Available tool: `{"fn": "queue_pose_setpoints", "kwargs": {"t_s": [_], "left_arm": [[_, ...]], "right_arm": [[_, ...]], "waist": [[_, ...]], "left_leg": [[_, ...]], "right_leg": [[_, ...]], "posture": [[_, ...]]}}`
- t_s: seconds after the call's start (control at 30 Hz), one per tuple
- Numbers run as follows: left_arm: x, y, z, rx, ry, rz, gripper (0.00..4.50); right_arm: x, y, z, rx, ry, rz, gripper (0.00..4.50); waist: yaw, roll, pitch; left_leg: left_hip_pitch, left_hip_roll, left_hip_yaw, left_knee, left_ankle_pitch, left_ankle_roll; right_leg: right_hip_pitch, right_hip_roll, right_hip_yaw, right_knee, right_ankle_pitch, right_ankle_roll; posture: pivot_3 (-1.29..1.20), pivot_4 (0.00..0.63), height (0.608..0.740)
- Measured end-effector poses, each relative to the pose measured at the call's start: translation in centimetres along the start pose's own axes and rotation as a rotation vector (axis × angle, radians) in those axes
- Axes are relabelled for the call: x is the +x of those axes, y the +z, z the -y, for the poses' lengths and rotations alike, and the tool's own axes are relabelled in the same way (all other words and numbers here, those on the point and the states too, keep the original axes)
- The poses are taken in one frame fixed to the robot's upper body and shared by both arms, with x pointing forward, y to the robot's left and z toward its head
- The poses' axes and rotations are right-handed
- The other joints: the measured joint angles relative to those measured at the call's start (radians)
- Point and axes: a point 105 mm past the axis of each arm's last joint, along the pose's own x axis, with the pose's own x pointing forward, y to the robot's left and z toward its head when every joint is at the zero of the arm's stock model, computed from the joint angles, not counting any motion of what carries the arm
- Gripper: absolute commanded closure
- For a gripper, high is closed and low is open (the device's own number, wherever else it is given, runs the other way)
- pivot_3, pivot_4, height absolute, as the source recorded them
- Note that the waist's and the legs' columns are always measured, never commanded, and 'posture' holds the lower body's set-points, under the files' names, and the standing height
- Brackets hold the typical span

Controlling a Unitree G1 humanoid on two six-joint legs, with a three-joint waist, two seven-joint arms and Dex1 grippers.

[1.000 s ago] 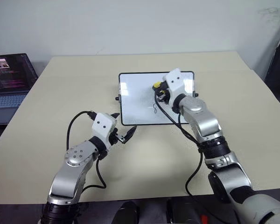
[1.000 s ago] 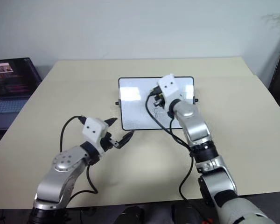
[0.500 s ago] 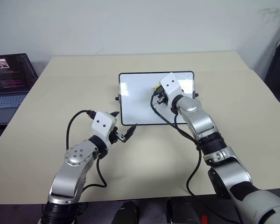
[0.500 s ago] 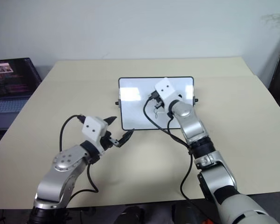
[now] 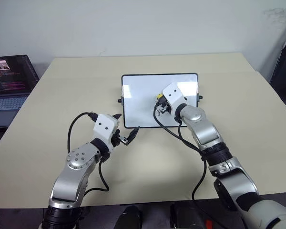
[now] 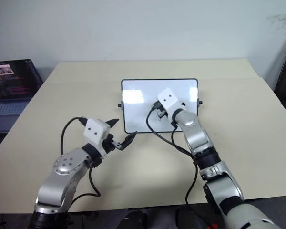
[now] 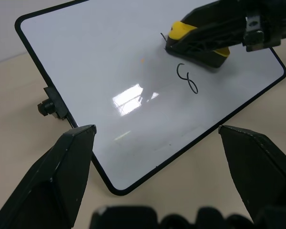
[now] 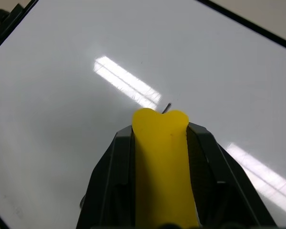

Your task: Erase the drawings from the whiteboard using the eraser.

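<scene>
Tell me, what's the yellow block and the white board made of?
The eraser looks like soft foam: matte, and dented at its tip where the right claw squeezes it. The whiteboard looks like smooth, glossy coated board, since it mirrors the ceiling lights; its thin black frame may be plastic.

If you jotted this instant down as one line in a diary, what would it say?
stage: wiping | right gripper: shut on eraser, on whiteboard | drawings: an "8" mark remains | left gripper: open, near board's edge
</scene>
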Motion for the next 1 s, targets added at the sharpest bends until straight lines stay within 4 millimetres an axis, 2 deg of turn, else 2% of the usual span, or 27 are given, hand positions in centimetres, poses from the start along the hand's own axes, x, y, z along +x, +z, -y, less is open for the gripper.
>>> {"fn": "queue_pose_setpoints", "kwargs": {"t_s": [0.23,0.5,0.7,0.87,1.0], "left_arm": [[0.0,0.0,-0.1,0.001,0.005,-0.001,0.00],[0.0,0.0,-0.1,0.002,0.006,0.000,0.00],[0.1,0.2,-0.1,0.005,0.005,0.004,0.00],[0.1,0.1,-0.1,0.005,0.006,0.002,0.00],[0.0,-0.1,-0.1,0.002,0.007,-0.003,0.00]], "right_arm": [[-0.5,-0.7,-0.2,0.004,0.007,-0.025,3.36],[-0.2,-0.6,-0.2,0.005,0.006,-0.030,3.36],[0.7,0.4,0.3,-0.008,-0.007,-0.017,3.36],[0.5,1.1,0.9,0.006,-0.022,-0.011,3.36],[-0.1,3.4,1.4,0.016,-0.037,0.041,3.36]], "waist": [[0.000,0.000,0.000],[0.000,0.000,0.000],[-0.002,0.000,0.000],[0.000,0.000,0.000],[-0.002,0.000,0.000]], "left_leg": [[0.000,0.000,0.000,0.000,0.000,0.000],[0.001,0.000,0.000,0.000,0.000,0.000],[0.002,0.000,0.000,0.000,0.000,0.000],[0.000,0.000,-0.001,0.000,0.001,0.000],[-0.001,0.001,-0.001,-0.001,0.001,-0.002]], "right_leg": [[0.001,0.000,-0.001,0.000,0.000,0.000],[0.001,0.000,0.000,0.000,0.000,0.000],[0.001,0.001,-0.001,0.001,0.000,-0.001],[0.001,0.000,-0.001,0.001,0.000,-0.001],[-0.002,0.000,0.000,0.000,0.000,-0.001]], "posture": [[0.00,0.150,0.740],[0.00,0.150,0.740],[0.00,0.150,0.740],[0.00,0.150,0.740],[0.00,0.150,0.740]]}}
